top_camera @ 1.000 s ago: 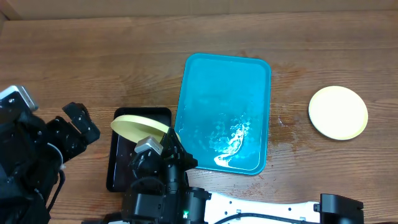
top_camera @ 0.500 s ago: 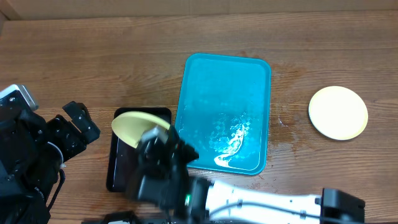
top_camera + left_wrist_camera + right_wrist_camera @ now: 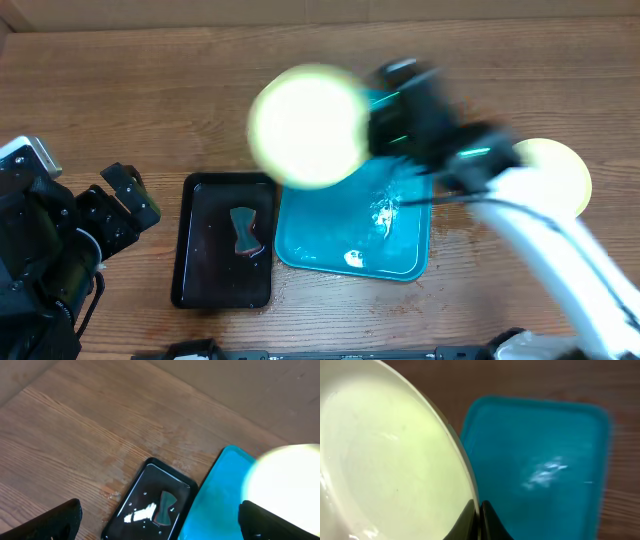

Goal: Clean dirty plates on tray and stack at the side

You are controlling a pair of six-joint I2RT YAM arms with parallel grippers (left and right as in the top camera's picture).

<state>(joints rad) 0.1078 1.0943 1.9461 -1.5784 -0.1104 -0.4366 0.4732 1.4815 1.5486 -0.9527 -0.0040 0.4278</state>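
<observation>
As the overhead view blurs, I see my right gripper (image 3: 374,128) grasping a round pale yellow-green plate (image 3: 305,125) over the far left of the bright blue rectangular plastic tray (image 3: 335,250); another plate (image 3: 558,168) lies right. Left wrist: my left gripper (image 3: 160,524) gapes, empty. Right wrist: fingers (image 3: 492,528) pinch the rim.

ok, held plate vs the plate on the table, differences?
The held plate is in the air, pinched at its rim by the right tool, motion-blurred. The table plate lies flat on the table, right of the blue tray, partly behind the right arm. Both round, pale yellow-green.
</observation>
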